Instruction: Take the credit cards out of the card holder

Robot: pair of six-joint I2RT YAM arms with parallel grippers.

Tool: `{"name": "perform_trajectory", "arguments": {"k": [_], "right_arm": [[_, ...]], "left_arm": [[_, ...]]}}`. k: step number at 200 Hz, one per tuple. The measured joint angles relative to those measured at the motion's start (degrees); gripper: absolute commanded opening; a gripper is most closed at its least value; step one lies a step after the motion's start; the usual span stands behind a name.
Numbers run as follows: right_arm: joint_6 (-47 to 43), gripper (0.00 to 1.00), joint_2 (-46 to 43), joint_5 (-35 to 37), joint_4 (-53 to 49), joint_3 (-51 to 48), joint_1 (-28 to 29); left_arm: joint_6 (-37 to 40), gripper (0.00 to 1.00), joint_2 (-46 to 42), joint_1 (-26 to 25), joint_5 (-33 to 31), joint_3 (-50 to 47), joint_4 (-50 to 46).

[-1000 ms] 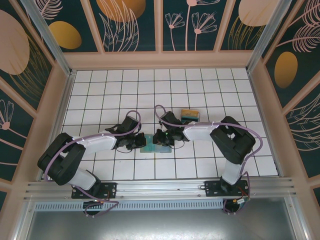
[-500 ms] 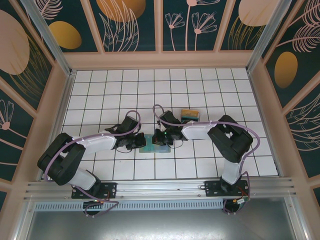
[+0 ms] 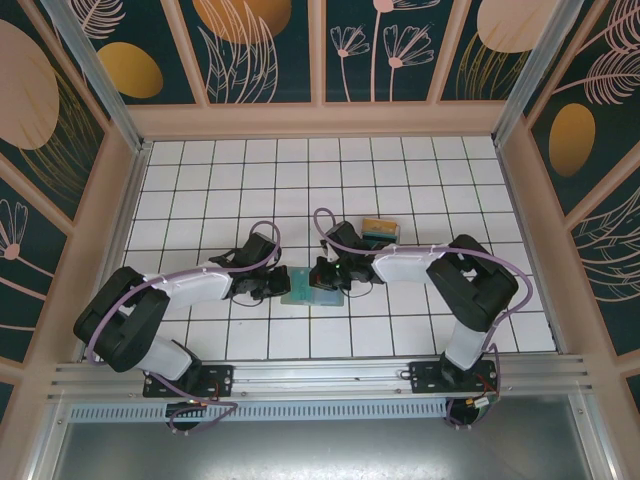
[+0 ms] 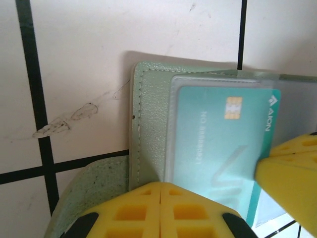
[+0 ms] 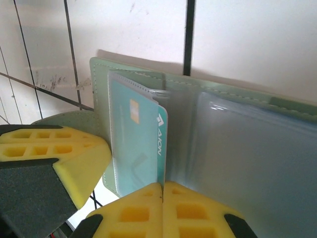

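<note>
From above, the card holder point(image 3: 312, 288) lies open on a white tiled table point(image 3: 200, 180) with black grout lines. Pale-framed wall panels point(image 3: 260, 50), dark teal with gold discs and line-drawn plants, box it in. The left gripper point(image 3: 275, 287) sits at the holder's left edge and the right gripper point(image 3: 326, 280) over its far right part; the arms cover much of it. A clear tray point(image 3: 381, 232) stands near the holder, beyond it to the right, its contents too small to name.

On the left wrist camera, grey scuffs point(image 4: 64, 121) mark the tile left of the holder. A teal card point(image 4: 218, 144) with a chip sits in a clear sleeve point(image 4: 171, 134) on the holder. The left gripper's yellow pads point(image 4: 133, 213) are clenched together at the holder's near edge; whether they nip anything is unclear. The right gripper's finger point(image 4: 292, 188) hides the card's corner.

On the right wrist camera, the sleeve with the card stands up from the holder's left half. The glossy sleeves point(image 5: 247, 163) to its right are hard to read. The right gripper's pads point(image 5: 193, 213) are pressed tight at that sleeve's foot.
</note>
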Motion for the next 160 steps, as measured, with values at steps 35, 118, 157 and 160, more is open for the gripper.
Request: {"name": "perform_trajectory", "arguments": {"k": [35,118,157,160], "right_arm": [[0.02,0.0,-1.36,0.02,0.04,-2.03,-0.63],[0.26,0.0,-1.64,-0.24,0.98,-3.04,-0.92],[0.28,0.0,-1.64,-0.37,1.46,-3.04,-0.92],[0.28,0.0,-1.64,-0.42,1.49,-3.06,-0.92]], "left_arm": [[0.0,0.08,0.0,0.0,0.0,0.0,-0.07],[-0.07,0.15,-1.03,0.0,0.55,0.0,-0.11],[0.04,0.1,-1.6,0.0,2.38,0.0,0.79],[0.0,0.1,-1.6,0.0,2.49,0.0,0.9]]}}
